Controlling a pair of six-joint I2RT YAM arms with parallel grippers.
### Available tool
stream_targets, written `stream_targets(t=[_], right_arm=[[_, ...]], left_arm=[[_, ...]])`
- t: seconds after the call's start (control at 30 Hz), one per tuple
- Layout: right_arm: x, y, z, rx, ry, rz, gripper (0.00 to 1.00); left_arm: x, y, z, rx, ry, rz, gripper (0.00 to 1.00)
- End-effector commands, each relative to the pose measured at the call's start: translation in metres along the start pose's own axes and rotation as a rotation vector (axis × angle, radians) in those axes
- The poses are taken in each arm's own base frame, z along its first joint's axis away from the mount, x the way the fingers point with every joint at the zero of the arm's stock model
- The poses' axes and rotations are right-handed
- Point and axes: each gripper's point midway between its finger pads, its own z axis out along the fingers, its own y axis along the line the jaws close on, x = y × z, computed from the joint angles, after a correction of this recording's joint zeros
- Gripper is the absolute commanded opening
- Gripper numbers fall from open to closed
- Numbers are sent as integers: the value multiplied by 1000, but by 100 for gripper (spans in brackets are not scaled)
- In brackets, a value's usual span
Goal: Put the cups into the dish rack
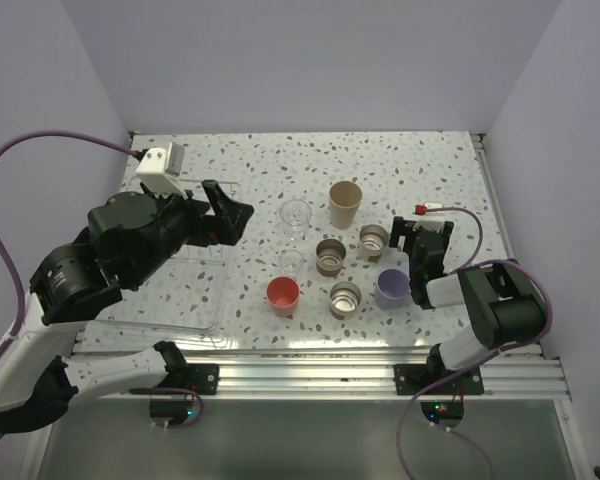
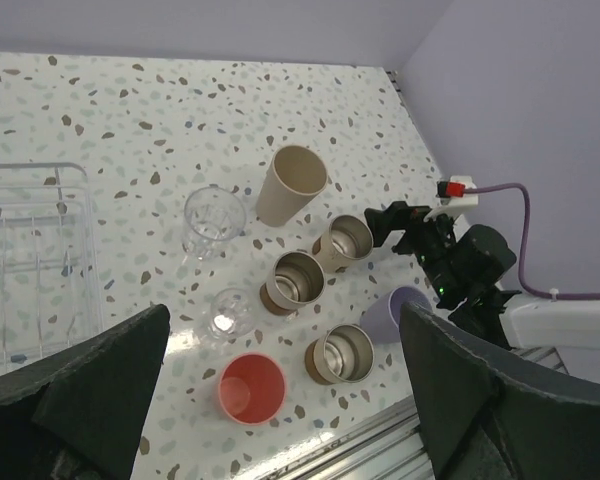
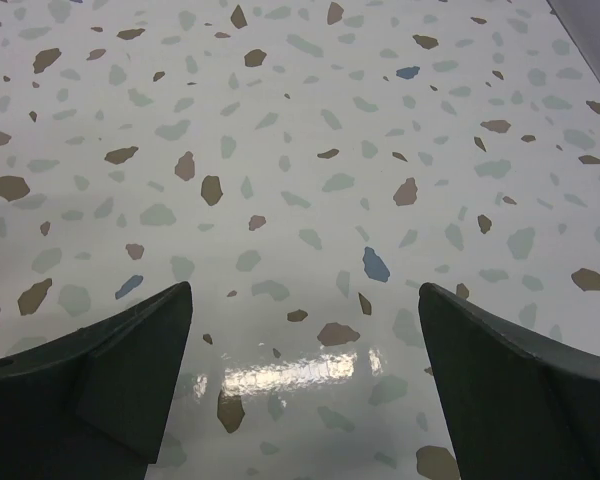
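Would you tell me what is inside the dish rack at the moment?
Only ridges show in the visible parts of the dish rack; the cups stand beside it. The left arm covers much of it from above, so that part is unseen.

No readable text, label, brand, number or sign appears in any view.
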Motion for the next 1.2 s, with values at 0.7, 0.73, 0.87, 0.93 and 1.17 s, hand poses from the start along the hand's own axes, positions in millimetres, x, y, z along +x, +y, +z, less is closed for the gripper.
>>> stream_targets(t=[0.7, 0.73, 0.87, 0.93, 1.17], right_arm=[[-21, 1, 2, -3, -62, 19, 98], [-21, -8, 1, 50, -60, 32, 98], [-28, -14, 0, 77, -65, 52, 98], [-35, -22, 1, 138, -58, 74, 98], [-82, -38, -1, 276, 12, 157, 98]], left_arm=[[28, 15, -16, 20, 30, -65, 100], [29, 16, -18, 24, 33, -67, 100], [39, 22, -24, 19, 60, -72, 100], [43, 24, -25, 19, 65, -80, 100], [57, 28, -23, 13, 89, -88, 100]])
